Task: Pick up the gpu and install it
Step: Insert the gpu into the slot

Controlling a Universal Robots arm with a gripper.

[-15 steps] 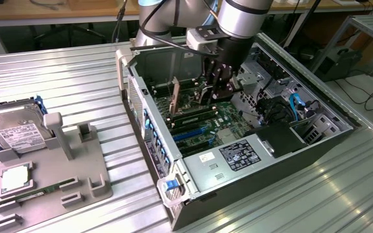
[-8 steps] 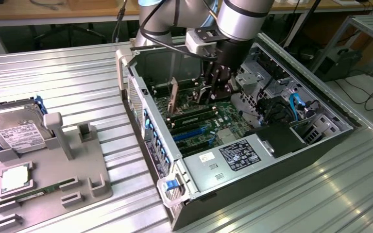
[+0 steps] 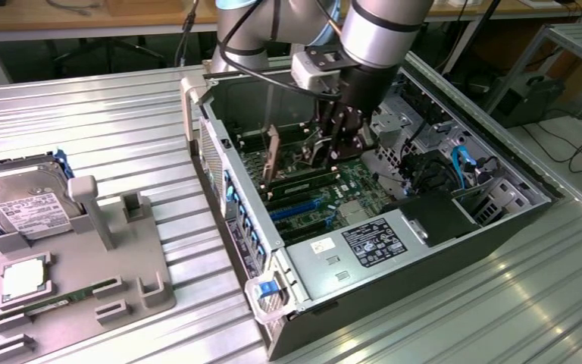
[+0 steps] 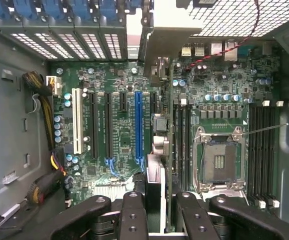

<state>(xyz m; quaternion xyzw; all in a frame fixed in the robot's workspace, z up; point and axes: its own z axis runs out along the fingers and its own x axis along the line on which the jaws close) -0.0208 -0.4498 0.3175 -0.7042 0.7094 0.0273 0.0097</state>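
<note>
The gpu (image 3: 296, 155) hangs upright inside the open computer case (image 3: 372, 250), its pale bracket (image 3: 270, 155) toward the case's rear wall. My gripper (image 3: 336, 144) is shut on the card's top edge. In the wrist view the gpu (image 4: 155, 175) appears edge-on between my fingers (image 4: 133, 212), running toward its bracket (image 4: 157, 35) at the rear slot openings. It stands over the motherboard just beside the blue expansion slot (image 4: 139, 125), on the side of the memory slots (image 4: 178, 130). Whether its edge touches a slot I cannot tell.
A grey fixture (image 3: 79, 280) on the exterior view's left holds a hard drive (image 3: 23, 201), a processor (image 3: 25, 277) and a memory stick (image 3: 64, 298). Inside the case are the open processor socket (image 4: 219, 160), bundled cables (image 4: 44, 100) and a blue cable (image 3: 463, 163).
</note>
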